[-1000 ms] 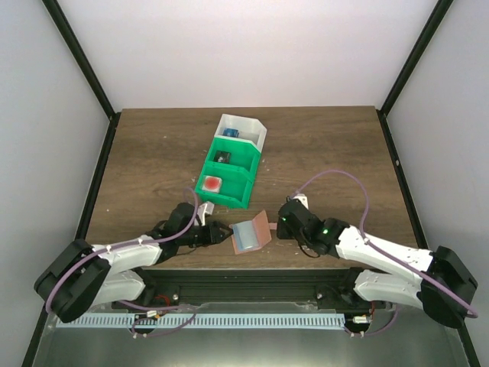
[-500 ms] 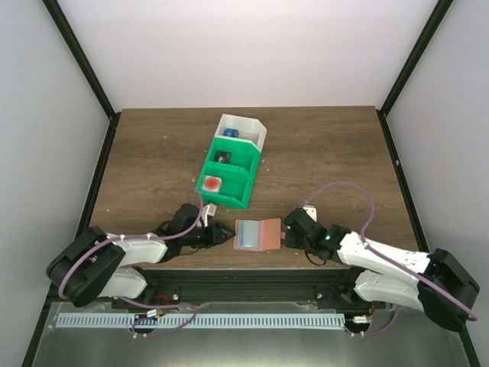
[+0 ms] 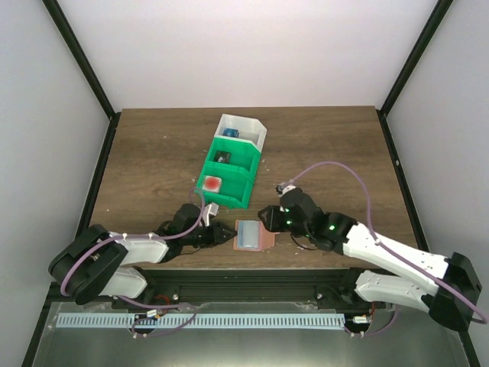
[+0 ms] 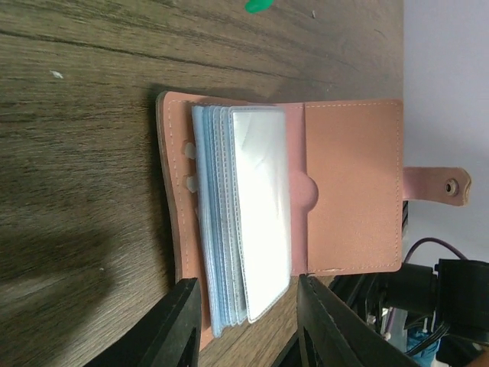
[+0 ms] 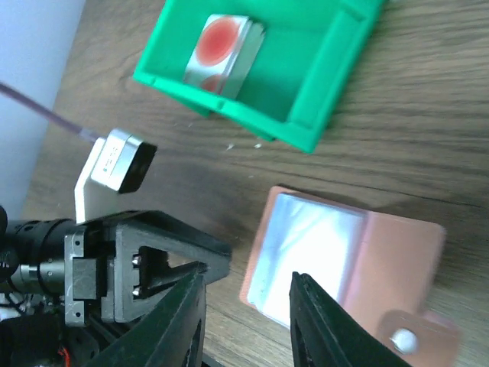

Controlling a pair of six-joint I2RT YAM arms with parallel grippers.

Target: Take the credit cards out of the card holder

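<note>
Card holder [image 4: 351, 183] open flat, credit cards [image 4: 256, 206] inside; left claw [image 4: 248, 306], right claw [image 5: 246, 294] both released.

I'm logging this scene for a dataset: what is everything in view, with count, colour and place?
card holder: one, salmon-brown, open flat near the table's front edge
credit cards: stack, count unclear, pale blue and whitish, in the holder
bin: one, green and white, three compartments, mid-table
red block, black block, blue block: one each, one per compartment
table: one, brown wood
left gripper: open, beside the holder's left edge
right gripper: open, over the holder
</note>
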